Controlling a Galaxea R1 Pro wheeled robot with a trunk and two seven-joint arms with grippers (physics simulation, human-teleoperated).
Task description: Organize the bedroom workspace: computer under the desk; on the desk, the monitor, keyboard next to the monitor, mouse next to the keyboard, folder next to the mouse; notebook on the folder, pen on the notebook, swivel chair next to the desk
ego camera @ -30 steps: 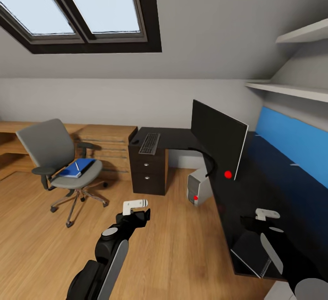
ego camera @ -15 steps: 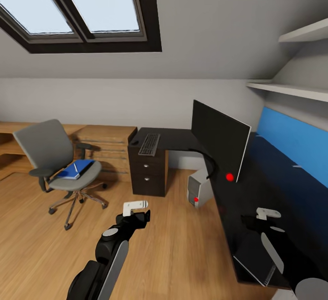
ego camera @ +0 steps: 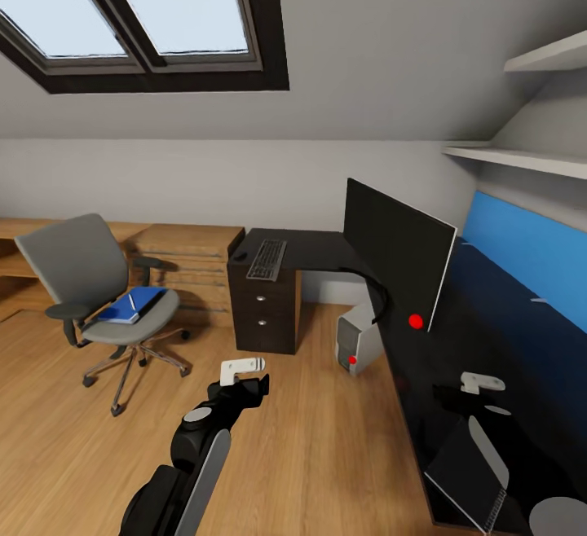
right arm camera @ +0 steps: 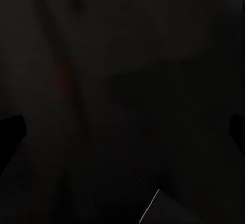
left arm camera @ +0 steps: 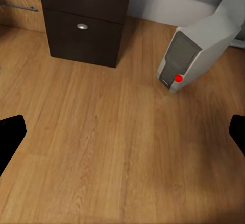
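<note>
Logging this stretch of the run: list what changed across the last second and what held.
The whole head view spread slightly outward, so the camera moved slightly forward; no object moved. The folder still lies on the swivel chair, the keyboard on the desk, the computer beneath. Both the left gripper and right gripper stay empty.

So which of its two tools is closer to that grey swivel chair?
The left. The left tool hangs over the wooden floor, across open floor from the swivel chair. The right tool is over the black desk, much farther away.
</note>
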